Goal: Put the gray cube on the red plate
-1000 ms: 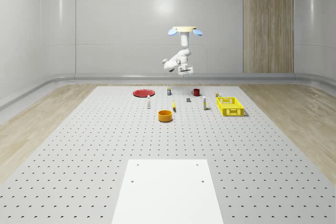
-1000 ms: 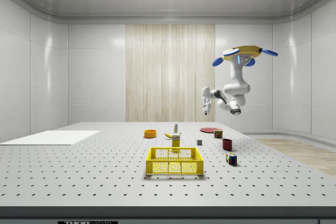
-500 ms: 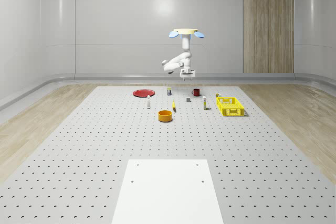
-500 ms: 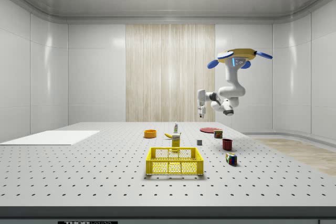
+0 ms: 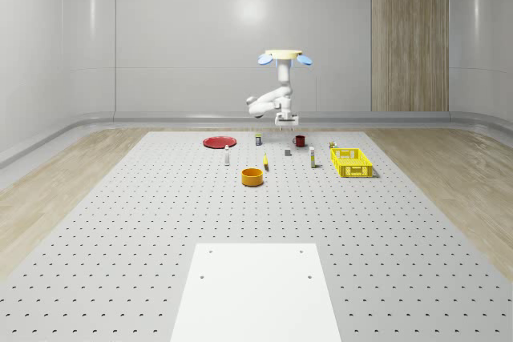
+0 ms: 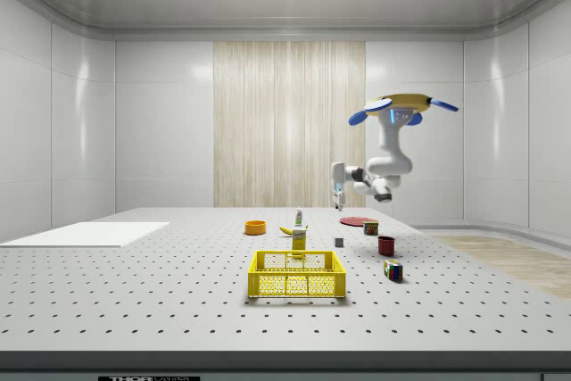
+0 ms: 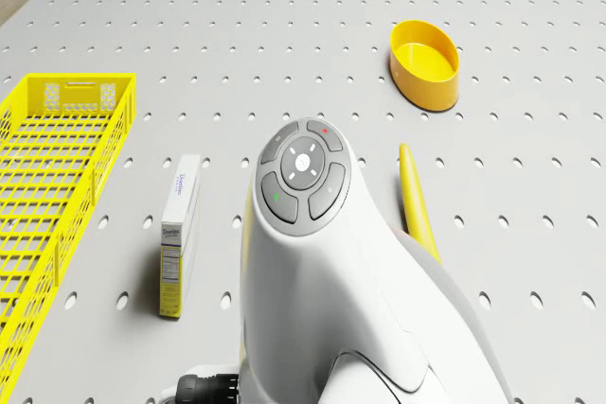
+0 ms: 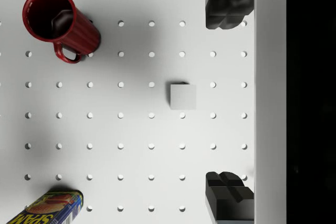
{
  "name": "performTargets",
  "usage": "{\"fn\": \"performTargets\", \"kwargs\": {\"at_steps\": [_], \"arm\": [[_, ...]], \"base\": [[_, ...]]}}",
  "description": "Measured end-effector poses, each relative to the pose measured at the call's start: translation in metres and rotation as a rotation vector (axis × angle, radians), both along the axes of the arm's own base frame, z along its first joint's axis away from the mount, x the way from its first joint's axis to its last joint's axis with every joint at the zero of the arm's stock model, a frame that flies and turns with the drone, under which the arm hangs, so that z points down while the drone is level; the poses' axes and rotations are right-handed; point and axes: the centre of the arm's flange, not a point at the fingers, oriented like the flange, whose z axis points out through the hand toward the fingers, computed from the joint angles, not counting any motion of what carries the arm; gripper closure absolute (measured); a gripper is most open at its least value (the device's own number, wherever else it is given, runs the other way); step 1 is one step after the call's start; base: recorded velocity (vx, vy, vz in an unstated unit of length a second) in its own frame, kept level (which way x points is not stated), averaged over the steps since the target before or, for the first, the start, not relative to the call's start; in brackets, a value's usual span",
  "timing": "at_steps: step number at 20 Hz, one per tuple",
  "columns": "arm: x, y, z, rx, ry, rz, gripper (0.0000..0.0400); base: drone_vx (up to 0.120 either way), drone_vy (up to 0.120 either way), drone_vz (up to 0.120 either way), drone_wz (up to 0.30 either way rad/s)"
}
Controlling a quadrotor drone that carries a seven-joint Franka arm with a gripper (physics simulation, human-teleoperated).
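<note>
Gray and small, the matte cube (image 5: pixel 287 151) sits on the perforated white table (image 5: pixel 120 222) in the whole-scene view, right of the flat glossy red plate (image 5: pixel 219 142). The drone (image 5: pixel 284 56) has sunk lower over the last second, and its gripper (image 5: pixel 284 120) now hovers just above the cube.

In the side view, the gripper (image 6: pixel 337 194) hangs over the cube (image 6: pixel 339 242), with clear air between.

In the drone view, a yellow mesh basket (image 7: pixel 43 196) lies beside the smooth white arm (image 7: pixel 322 262).

In the wrist view, the black ribbed fingers (image 8: pixel 227 4) are spread wide with nothing held; the cube (image 8: pixel 182 96) lies nearly between them, beside a ridged red mug (image 8: pixel 60 22). I judge the descent sets up a grasp.
</note>
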Motion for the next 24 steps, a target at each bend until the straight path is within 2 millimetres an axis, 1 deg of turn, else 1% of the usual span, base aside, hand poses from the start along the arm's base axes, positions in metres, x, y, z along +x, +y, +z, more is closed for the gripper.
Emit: {"fn": "performTargets", "kwargs": {"at_steps": [3,5,24], "arm": [[0.0000,-0.0001,0.0000,-0.001,0.000,0.000,0.0000],[0.0000,-0.0002,0.0000,-0.002,0.000,0.000,0.0000],[0.0000,-0.0002,0.0001,-0.003,0.000,0.000,0.0000]], "base": [[0.000,0.000,-0.120,0.000],[0.000,0.080,-0.120,0.000],[0.000,-0.002,-0.118,0.000]]}}
